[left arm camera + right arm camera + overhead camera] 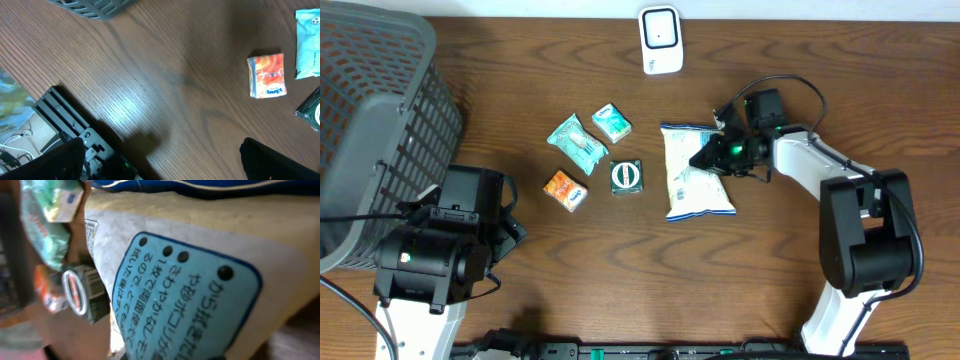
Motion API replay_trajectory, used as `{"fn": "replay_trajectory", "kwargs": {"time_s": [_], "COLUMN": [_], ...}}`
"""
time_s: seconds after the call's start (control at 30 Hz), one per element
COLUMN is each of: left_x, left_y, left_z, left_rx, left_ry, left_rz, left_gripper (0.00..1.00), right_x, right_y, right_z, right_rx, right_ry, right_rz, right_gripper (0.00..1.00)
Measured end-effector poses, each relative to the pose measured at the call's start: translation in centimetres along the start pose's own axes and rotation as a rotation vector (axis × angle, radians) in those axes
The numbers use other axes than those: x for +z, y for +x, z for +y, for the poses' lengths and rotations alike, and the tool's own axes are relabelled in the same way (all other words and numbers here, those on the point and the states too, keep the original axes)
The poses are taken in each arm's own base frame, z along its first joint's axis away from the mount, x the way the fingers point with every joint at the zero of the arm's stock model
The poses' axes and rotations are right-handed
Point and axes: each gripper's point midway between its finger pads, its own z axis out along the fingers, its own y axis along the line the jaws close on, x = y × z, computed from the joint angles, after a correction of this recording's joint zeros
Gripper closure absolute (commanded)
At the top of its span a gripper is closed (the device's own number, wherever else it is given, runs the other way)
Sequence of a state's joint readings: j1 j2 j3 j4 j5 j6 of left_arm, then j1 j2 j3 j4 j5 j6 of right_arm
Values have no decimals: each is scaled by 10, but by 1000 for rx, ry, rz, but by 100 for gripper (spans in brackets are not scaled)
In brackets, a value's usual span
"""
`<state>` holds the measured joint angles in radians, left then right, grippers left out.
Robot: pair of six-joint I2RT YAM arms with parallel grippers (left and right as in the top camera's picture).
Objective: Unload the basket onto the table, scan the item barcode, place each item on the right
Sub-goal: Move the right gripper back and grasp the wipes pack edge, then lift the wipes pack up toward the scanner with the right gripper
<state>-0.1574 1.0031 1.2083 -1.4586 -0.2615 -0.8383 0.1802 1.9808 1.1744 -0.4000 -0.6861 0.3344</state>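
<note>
Cleaning wipes pack, blue Japanese label (pixel 190 305) (kana legible), right gripper (pixel 712 152) jaws clamping it — left gripper (pixel 508 232) jaws wide, empty.

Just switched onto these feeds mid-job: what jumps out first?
The right gripper is shut on the middle of the white wipes pack at mid-table, its blue label filling the right wrist view. Left of it lies a cluster of small packets; a white scanner sits at the far edge, a grey basket at far left.
</note>
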Motion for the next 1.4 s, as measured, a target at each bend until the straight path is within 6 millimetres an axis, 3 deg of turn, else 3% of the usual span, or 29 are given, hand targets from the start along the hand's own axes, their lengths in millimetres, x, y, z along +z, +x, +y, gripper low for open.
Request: {"fn": "replay_trajectory", "kwargs": {"time_s": [0.13,0.23,0.33,0.43,0.53,0.6,1.03,1.17,1.3,1.4], "left_x": [0,0,0,0,0,0,0,0,0,0], "left_y": [0,0,0,0,0,0,0,0,0,0], "left_z": [0,0,0,0,0,0,0,0,0,0], "left_rx": [0,0,0,0,0,0,0,0,0,0], "left_ry": [0,0,0,0,0,0,0,0,0,0], "left_rz": [0,0,0,0,0,0,0,0,0,0], "left_gripper": [2,2,2,2,3,2,2,2,2,3], "right_x": [-13,-42,-95,-156,-199,-210,-188,-163,-140,-135], "right_y": [-4,-25,-54,-65,-59,-54,-47,-46,-51,-60], "right_z": [17,55,119,181,221,232,227,189,129,88], "right_rx": [-14,-125,-324,-492,-570,-568,-440,-316,-252,-304], "right_ry": [-67,-141,-239,-330,-404,-437,-438,-244,127,447], "right_rz": [-11,-109,-293,-464,-554,-565,-479,-456,-489,-538], "right_gripper": [99,99,99,99,99,99,99,99,99,99]}}
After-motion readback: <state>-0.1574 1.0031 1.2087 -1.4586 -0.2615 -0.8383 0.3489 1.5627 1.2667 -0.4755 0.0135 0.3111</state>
